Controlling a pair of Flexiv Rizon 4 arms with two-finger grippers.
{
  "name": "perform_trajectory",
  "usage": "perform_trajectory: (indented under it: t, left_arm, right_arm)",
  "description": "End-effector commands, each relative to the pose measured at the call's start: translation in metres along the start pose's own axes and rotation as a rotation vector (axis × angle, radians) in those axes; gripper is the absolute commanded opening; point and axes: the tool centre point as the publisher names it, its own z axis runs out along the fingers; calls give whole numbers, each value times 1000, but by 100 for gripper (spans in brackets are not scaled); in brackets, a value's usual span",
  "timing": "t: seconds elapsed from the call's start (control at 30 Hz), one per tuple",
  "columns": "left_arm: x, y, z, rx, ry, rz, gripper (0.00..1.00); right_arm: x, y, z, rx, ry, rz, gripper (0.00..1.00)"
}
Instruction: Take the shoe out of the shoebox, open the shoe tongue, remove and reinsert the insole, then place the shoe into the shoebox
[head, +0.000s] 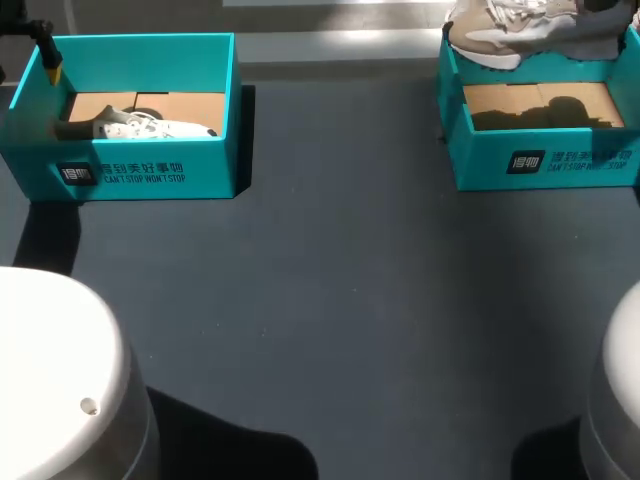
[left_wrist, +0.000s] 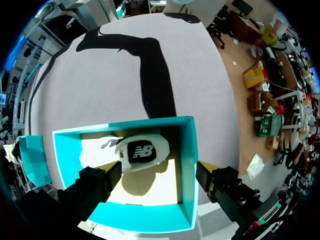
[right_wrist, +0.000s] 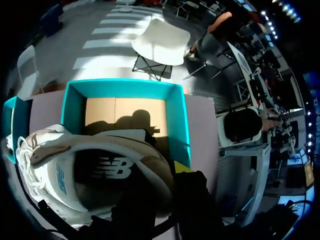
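A white shoe (head: 150, 127) stands upright in the left teal shoebox (head: 140, 175). My left gripper (head: 48, 60) hangs open over that box's far left corner. From its wrist, the dark fingers (left_wrist: 95, 185) straddle the box (left_wrist: 187, 165) with the white shoe (left_wrist: 140, 152) below and untouched. A beige and white shoe (head: 510, 30) is held above the far edge of the right teal shoebox (head: 540, 160), whose cardboard floor is bare. In the right wrist view my right gripper (right_wrist: 165, 180) is shut on the heel collar of this shoe (right_wrist: 100, 165), over the box (right_wrist: 125, 90).
The dark grey tabletop (head: 340, 300) stretches between and in front of the two boxes. The white bases of my arms fill the near left (head: 60, 370) and near right (head: 625, 380) corners.
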Motion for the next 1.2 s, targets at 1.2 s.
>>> perform_trajectory:
  t: [1.2]
  left_arm:
    - [0,-1,0,-3,2,0,100]
  right_arm:
    - [139,-156,-82,-102,-11,83,0]
